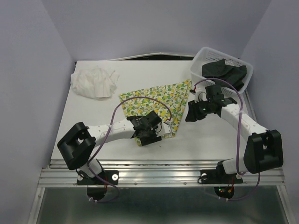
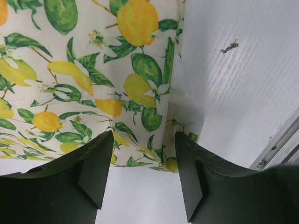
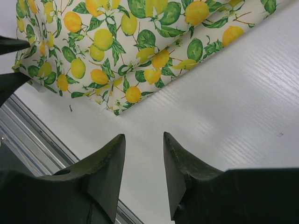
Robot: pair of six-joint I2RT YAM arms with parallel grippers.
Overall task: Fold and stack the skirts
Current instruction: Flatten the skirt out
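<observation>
The lemon-print skirt (image 1: 156, 100) lies spread on the table's middle; it also shows in the left wrist view (image 2: 84, 79) and the right wrist view (image 3: 121, 46). My left gripper (image 1: 148, 132) is open and empty, hovering over the skirt's near corner (image 2: 180, 161). My right gripper (image 1: 192, 113) is open and empty above bare table, just right of the skirt's right edge. The white skirt (image 1: 95, 82) lies crumpled at the far left. The black skirt (image 1: 225, 72) is in the white basket (image 1: 200, 60).
The basket stands at the table's far right corner. The metal rail (image 1: 159, 168) runs along the near edge; it shows in the left wrist view (image 2: 280, 144) and the right wrist view (image 3: 32, 126). Grey walls close in both sides.
</observation>
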